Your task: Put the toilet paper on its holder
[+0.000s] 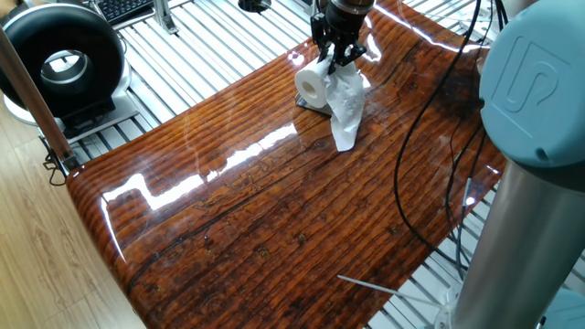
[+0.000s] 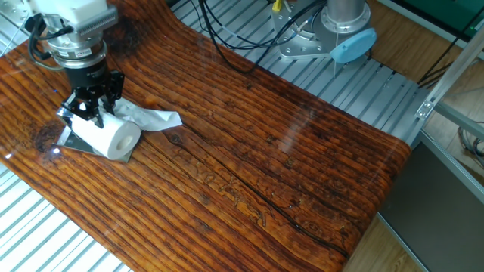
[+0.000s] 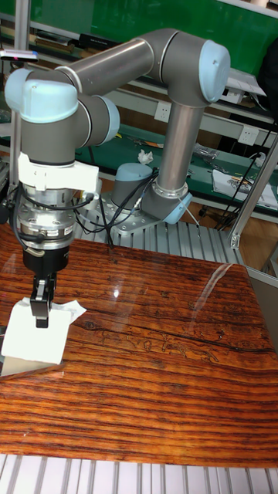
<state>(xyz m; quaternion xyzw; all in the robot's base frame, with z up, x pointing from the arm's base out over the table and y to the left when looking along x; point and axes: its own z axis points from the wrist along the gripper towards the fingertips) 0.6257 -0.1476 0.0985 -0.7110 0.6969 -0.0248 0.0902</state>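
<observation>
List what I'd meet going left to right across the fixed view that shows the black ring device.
Black ring device → toilet paper on the holder, with the gripper at its top → hanging black cable → the arm's grey-blue column.
</observation>
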